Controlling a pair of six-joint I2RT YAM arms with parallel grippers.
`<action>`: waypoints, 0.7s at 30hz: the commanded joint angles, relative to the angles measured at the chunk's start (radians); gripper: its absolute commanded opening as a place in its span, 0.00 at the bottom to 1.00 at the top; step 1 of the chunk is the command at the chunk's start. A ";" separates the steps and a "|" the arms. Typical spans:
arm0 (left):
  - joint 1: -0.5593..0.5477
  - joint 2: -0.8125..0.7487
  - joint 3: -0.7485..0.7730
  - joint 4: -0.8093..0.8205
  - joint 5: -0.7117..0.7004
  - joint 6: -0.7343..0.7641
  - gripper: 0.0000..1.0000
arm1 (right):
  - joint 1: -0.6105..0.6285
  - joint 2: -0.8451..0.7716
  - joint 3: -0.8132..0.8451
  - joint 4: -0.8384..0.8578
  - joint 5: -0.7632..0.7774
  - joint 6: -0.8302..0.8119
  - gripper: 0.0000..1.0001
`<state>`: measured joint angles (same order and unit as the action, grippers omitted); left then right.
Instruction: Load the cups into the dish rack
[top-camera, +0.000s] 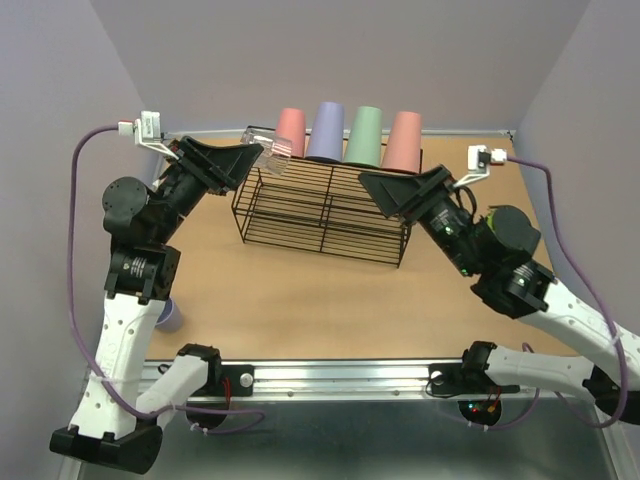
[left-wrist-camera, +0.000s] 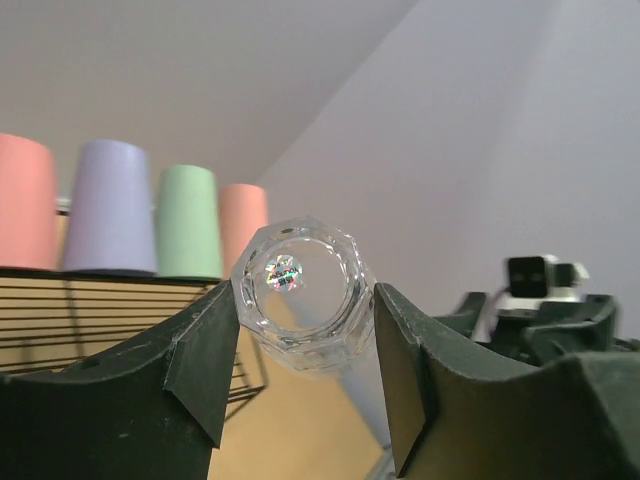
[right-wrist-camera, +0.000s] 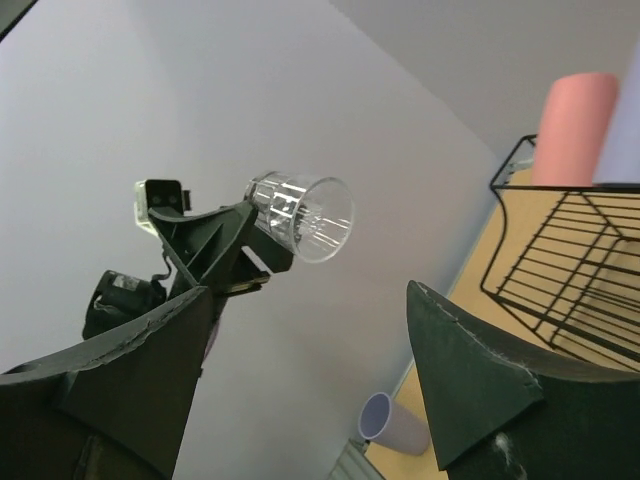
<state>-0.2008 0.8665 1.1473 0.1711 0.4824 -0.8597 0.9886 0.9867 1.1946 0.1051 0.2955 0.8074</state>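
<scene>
The left gripper (top-camera: 256, 152) is clamping the clear cup (left-wrist-camera: 303, 300) on its side between half-spread fingers, hovering it just off the dish rack's (top-camera: 320, 215) far left corner. The right gripper (right-wrist-camera: 303, 295) is hanging wide open and empty over the rack's right end. A salmon-pink cup (top-camera: 290, 130), a lavender cup (top-camera: 326, 130), a sage green cup (top-camera: 365, 135) and another salmon-pink cup (top-camera: 404, 140) are standing upside down along the top tier's front edge, and a second lavender cup (top-camera: 170, 314) is lying on the table (top-camera: 300, 310) beside the left arm (top-camera: 140, 270).

Clear cup (left-wrist-camera: 303, 295) gripped between jaws, four coloured cups (left-wrist-camera: 187, 222) atop dish rack (left-wrist-camera: 90, 300) behind
</scene>
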 joint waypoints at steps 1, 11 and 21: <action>0.003 0.009 0.121 -0.301 -0.106 0.383 0.00 | 0.001 -0.115 -0.061 -0.166 0.135 -0.057 0.83; -0.009 0.123 0.063 -0.344 -0.309 0.588 0.00 | -0.001 -0.287 -0.087 -0.401 0.223 -0.037 0.84; -0.064 0.247 0.040 -0.285 -0.430 0.691 0.00 | -0.001 -0.292 -0.066 -0.527 0.232 -0.002 0.83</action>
<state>-0.2447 1.1103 1.2007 -0.2070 0.1127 -0.2382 0.9886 0.7063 1.1130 -0.3695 0.4980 0.7929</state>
